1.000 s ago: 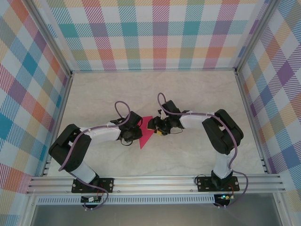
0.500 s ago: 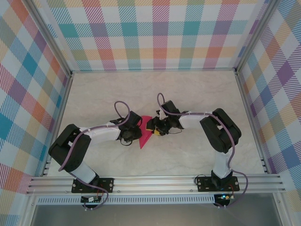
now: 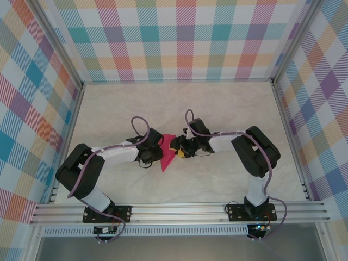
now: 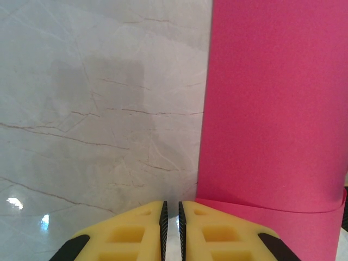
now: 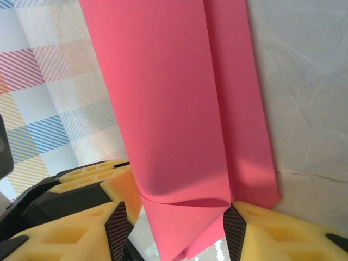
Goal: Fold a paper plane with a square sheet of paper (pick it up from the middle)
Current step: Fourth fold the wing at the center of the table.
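Sheet of paper (image 3: 169, 153): bright pink-red, plain, unmarked, matte. From the top view it is seen near the middle of the marbled table (image 3: 228, 109), as a narrow pointed shape with its tip toward the near edge. It lies between the two grippers.

Left wrist view: the sheet (image 4: 272, 109) is seen as a smooth upright panel with a straight left edge. Its lower end is curved round into a soft roll, not a sharp crease, and a second layer is seen under the roll. The left gripper (image 4: 171, 225) is seen with its yellow fingers (image 4: 128, 239) brought together, only a thin slit left between them. No paper is seen in the slit; the sheet passes just beside the right-hand finger.

Right wrist view: the sheet (image 5: 174, 109) is doubled over. One long straight fold line runs down it, and a narrower strip of the lower layer shows along the right. At the near end the layers are bowed open into a shallow loop. The right gripper (image 5: 175, 223) is seen with jaws apart, and the looped end sits between the dark pads (image 5: 232, 228). The right-hand pad is touched by the paper. Whether the loop is actually squeezed cannot be told.

Top view: left gripper (image 3: 154, 152) is at the sheet's left edge, right gripper (image 3: 178, 150) at its right edge.
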`<state>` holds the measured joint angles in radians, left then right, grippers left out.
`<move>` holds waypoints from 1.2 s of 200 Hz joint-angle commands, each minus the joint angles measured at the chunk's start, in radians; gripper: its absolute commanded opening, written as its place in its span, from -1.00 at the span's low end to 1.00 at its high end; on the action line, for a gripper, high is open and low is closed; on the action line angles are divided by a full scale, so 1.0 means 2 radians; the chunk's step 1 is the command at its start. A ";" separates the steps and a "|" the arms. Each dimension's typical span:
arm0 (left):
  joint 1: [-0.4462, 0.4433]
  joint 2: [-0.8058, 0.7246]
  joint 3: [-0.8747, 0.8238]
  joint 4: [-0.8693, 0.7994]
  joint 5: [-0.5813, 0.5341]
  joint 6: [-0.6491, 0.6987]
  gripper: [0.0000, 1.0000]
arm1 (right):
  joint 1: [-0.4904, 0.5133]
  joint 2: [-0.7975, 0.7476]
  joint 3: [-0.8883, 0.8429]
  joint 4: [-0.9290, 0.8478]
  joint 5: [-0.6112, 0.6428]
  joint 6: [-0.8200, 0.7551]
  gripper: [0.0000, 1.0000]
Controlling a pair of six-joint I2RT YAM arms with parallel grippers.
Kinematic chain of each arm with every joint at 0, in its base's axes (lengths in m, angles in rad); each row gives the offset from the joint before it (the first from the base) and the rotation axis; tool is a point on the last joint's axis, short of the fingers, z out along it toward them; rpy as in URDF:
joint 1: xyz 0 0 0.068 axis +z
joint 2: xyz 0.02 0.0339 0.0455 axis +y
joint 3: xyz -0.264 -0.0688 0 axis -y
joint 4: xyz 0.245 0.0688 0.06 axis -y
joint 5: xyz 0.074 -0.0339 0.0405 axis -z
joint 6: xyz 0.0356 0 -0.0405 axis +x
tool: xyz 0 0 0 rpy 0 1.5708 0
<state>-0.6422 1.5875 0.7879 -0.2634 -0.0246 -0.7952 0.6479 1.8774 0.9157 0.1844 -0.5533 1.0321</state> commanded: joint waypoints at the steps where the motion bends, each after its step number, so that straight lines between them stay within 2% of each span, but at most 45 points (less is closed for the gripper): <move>1: 0.007 -0.007 -0.010 -0.015 -0.008 0.001 -0.67 | 0.013 -0.007 -0.008 0.000 -0.018 0.015 0.03; 57: 0.007 -0.011 -0.012 -0.014 -0.008 -0.001 -0.67 | 0.033 -0.026 -0.021 -0.004 0.012 0.026 -0.06; 95: 0.007 -0.012 -0.012 -0.012 -0.005 0.000 -0.67 | 0.033 -0.026 0.004 -0.041 0.049 -0.013 -0.12; 137: 0.008 -0.029 -0.013 -0.021 -0.005 0.001 -0.66 | 0.032 -0.013 0.031 -0.061 0.077 -0.054 -0.33; 172: 0.008 -0.054 -0.013 -0.031 -0.005 0.002 -0.63 | 0.031 -0.004 0.035 -0.067 0.079 -0.070 -0.60; 208: 0.008 -0.081 -0.014 -0.038 -0.003 0.003 -0.50 | 0.032 -0.023 0.025 -0.085 0.109 -0.072 -0.88; 240: 0.008 -0.102 -0.016 -0.036 0.006 0.012 -0.27 | 0.032 -0.083 0.009 -0.132 0.177 -0.065 -0.97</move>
<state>-0.6384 1.4277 0.7746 -0.3149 -0.0231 -0.7879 0.7090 1.8252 0.9565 0.0093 -0.3183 0.9043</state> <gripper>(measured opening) 0.332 0.049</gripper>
